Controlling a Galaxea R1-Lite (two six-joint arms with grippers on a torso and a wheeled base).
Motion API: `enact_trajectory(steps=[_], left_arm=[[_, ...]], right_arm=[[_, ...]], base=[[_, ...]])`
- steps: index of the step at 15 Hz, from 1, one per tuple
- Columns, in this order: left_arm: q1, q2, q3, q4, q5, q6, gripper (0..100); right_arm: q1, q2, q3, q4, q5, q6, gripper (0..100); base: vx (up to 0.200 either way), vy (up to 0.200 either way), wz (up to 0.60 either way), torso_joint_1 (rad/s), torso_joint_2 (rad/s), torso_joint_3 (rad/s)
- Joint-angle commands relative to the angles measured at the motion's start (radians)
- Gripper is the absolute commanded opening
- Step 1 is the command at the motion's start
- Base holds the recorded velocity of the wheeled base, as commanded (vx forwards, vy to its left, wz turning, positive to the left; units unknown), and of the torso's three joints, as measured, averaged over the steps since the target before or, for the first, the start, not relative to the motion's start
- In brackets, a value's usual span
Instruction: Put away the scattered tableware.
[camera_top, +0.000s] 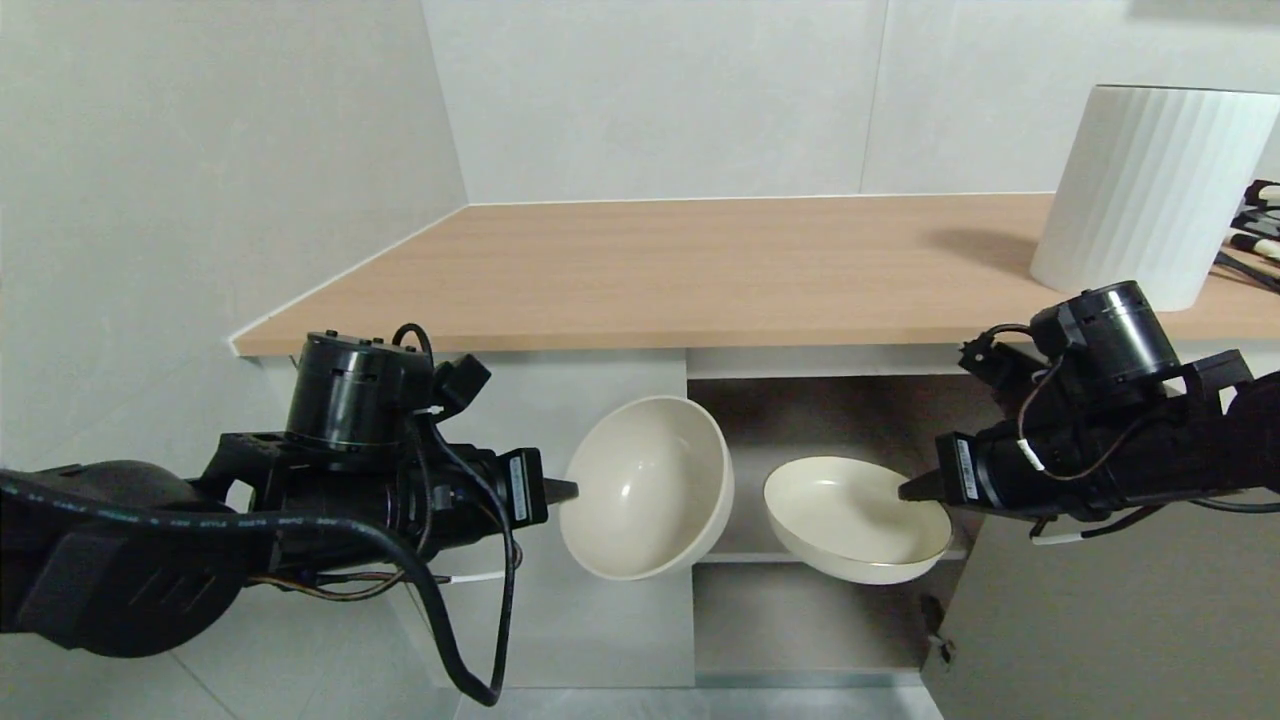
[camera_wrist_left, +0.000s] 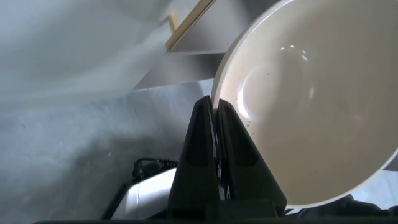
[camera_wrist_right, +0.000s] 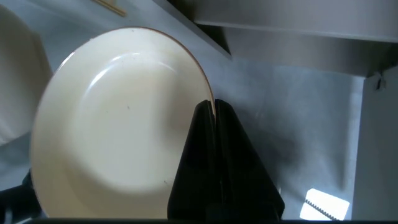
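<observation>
Left fingers (camera_top: 560, 490) clamp bowl (camera_top: 650, 490) rim, right fingers (camera_top: 915, 488) clamp plate (camera_top: 850, 515) rim. We judge both poised, lower centre, for stowing in the cabinet (camera_top: 840, 415).

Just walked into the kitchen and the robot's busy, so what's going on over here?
The robot is holding a cream dish in each arm in front of an open cupboard under the wooden counter. The left arm has its jaws shut on the rim of a deep bowl, which is tipped on its side. The right arm has its jaws shut on the rim of a shallow dish. Both pieces hang in the air, and neither is set on the shelf yet.
</observation>
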Motion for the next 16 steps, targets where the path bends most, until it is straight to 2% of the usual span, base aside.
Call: enact_trajectory(steps=[1,4,9,12,16], left_arm=[[0.000,0.001,0.000,-0.001,0.000,0.000,0],[0.000,0.001,0.000,-0.001,0.000,0.000,0],[0.000,0.001,0.000,-0.001,0.000,0.000,0],[0.000,0.001,0.000,-0.001,0.000,0.000,0],[-0.005,0.001,0.000,-0.001,0.000,0.000,0]], right_arm=[[0.000,0.012,0.000,0.000,0.001,0.000,0],[0.000,0.017,0.000,0.000,0.001,0.000,0],[0.000,0.034,-0.002,-0.003,0.001,0.000,0],[0.000,0.091,0.000,-0.071,-0.010,0.000,0],[0.016,0.327,-0.008,-0.229,-0.190,0.006,0]], base=[[0.000,0.000,0.00,-0.110,0.44,0.334],[0.000,0.000,0.00,-0.059,0.32,0.248],[0.000,0.000,0.00,-0.010,0.04,0.018],[0.000,0.000,0.00,0.000,0.00,0.000],[0.000,0.000,0.00,0.000,0.00,0.000]])
